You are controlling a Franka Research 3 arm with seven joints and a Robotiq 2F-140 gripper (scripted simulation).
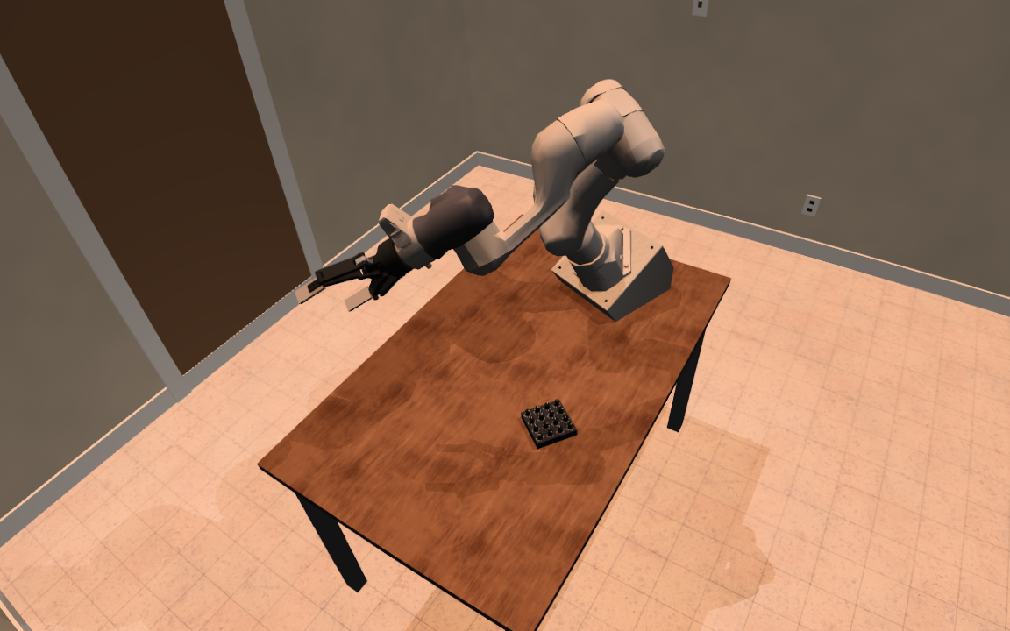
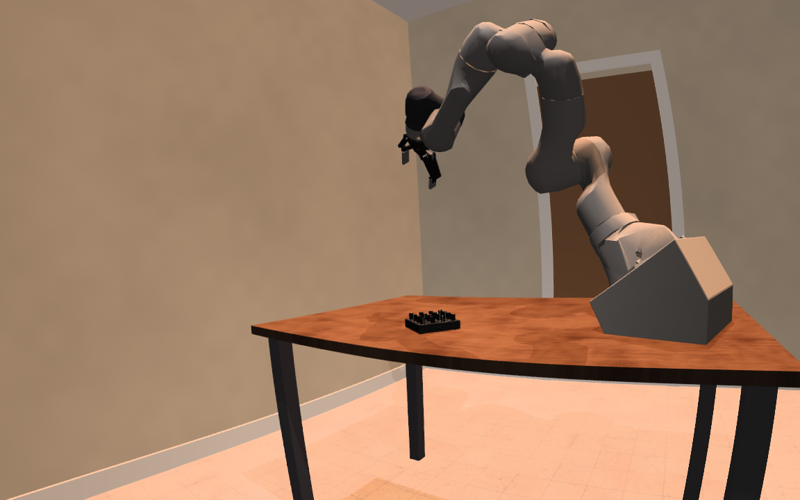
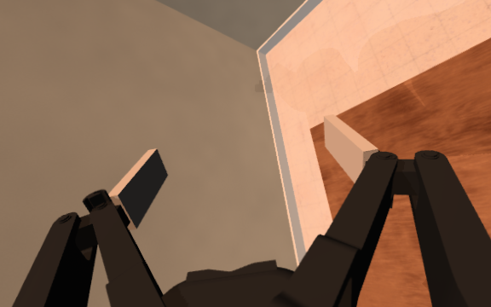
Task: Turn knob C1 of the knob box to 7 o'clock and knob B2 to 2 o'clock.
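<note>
Room Surfaces and Fixtures

The table [image 1: 430, 376] [image 2: 514, 329] [image 3: 476, 94] has a reddish-brown, wood-grained top and dark, straight legs. The floor [image 1: 846, 352] [image 2: 514, 435] [image 3: 335, 55] beneath is pale and tiled. A brown door [image 1: 131, 157] [image 2: 614, 142] is set in a light grey frame [image 1: 277, 133] [image 2: 667, 124]. A grey baseboard [image 1: 846, 263] [image 2: 204, 438] [image 3: 277, 128] runs along the foot of the walls [image 1: 729, 102] [image 2: 192, 186] [image 3: 101, 85]. From above, I observe a wall outlet [image 1: 811, 205] above the baseboard.
</note>
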